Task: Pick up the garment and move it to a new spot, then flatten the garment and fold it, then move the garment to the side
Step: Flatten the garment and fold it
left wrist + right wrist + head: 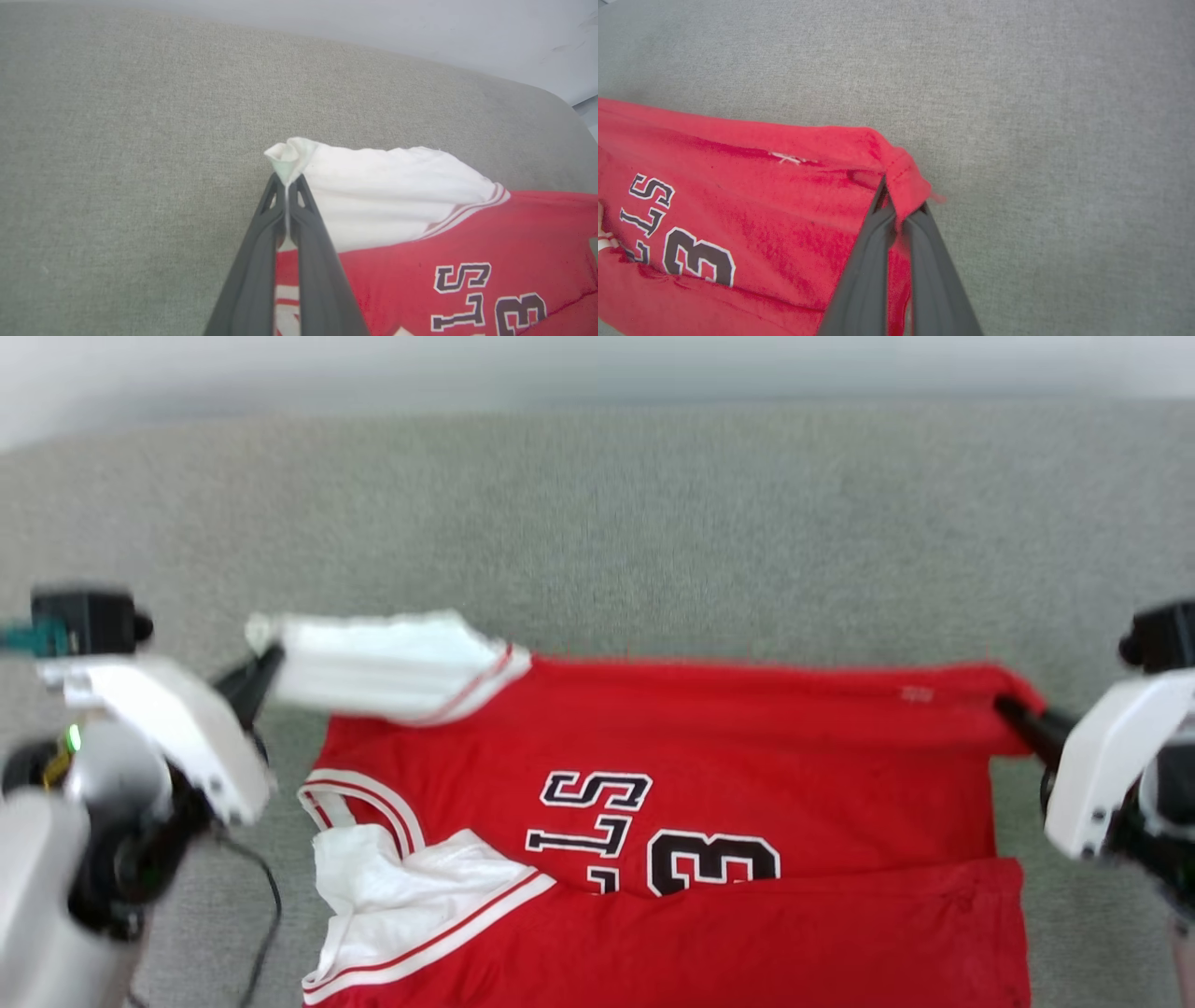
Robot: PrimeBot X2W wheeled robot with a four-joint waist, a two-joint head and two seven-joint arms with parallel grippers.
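Upholstery point(653, 523), grey and woven, is meeting a pale wall point(420, 28); the garment point(747, 756), showing "LS" and "3", is spanning lower centre, left gripper point(286, 184) pinching its white sleeve point(397, 196), right gripper point(899, 205) its red corner point(901, 170).

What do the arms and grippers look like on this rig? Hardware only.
Left gripper and right gripper: long dark grey tapered fingers with triangular cut-outs near the tips. White wrist shells, black blocks on top. Left arm: green light, thin black cable.
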